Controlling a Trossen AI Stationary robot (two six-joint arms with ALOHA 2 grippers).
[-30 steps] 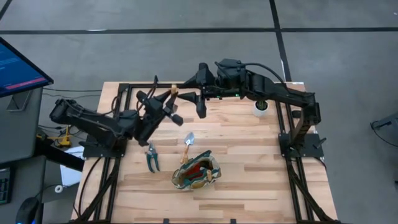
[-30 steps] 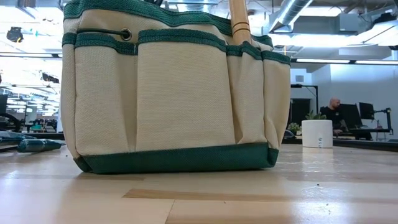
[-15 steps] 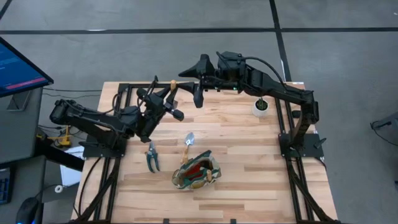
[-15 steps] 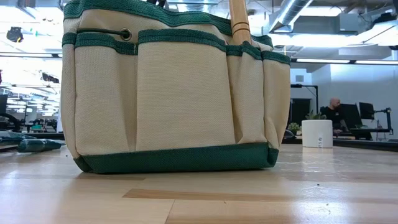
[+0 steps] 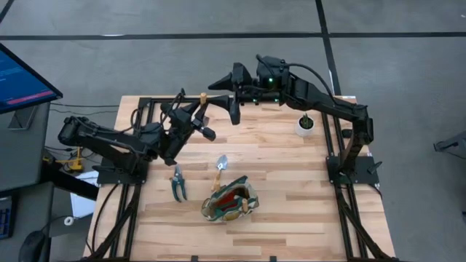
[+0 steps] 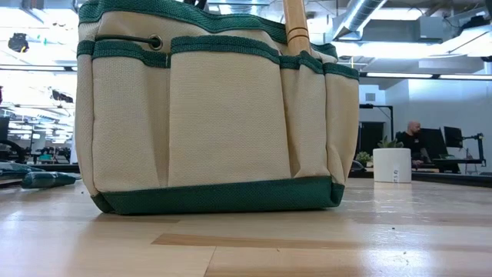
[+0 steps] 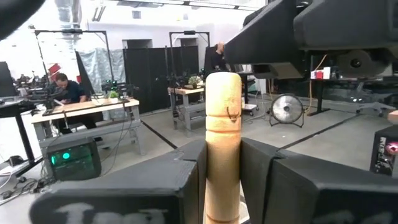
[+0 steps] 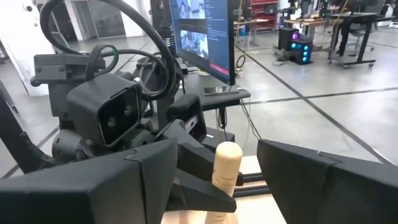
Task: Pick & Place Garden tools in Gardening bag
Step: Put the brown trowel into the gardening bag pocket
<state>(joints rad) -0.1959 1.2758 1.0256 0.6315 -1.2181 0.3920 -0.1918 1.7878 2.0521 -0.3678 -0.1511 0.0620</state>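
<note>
high view: left claw [image 5: 198, 110] is clamped on a wooden-handled tool [image 7: 222, 143] near the table's far edge, handle pointing toward the right claw [image 5: 224, 102], whose fingers stand apart just beside it.

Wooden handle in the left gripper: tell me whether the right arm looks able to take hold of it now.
Probably yes. The left gripper is shut on the wooden handle, leaving its top end bare. The right gripper is open, its fingers either side of that bare end, with nothing between.

Upright tan-and-green gardening bag [image 5: 229, 201], wooden-handled trowel [image 5: 219, 169] and green-handled shears [image 5: 178, 183] flat just beside it.
</note>
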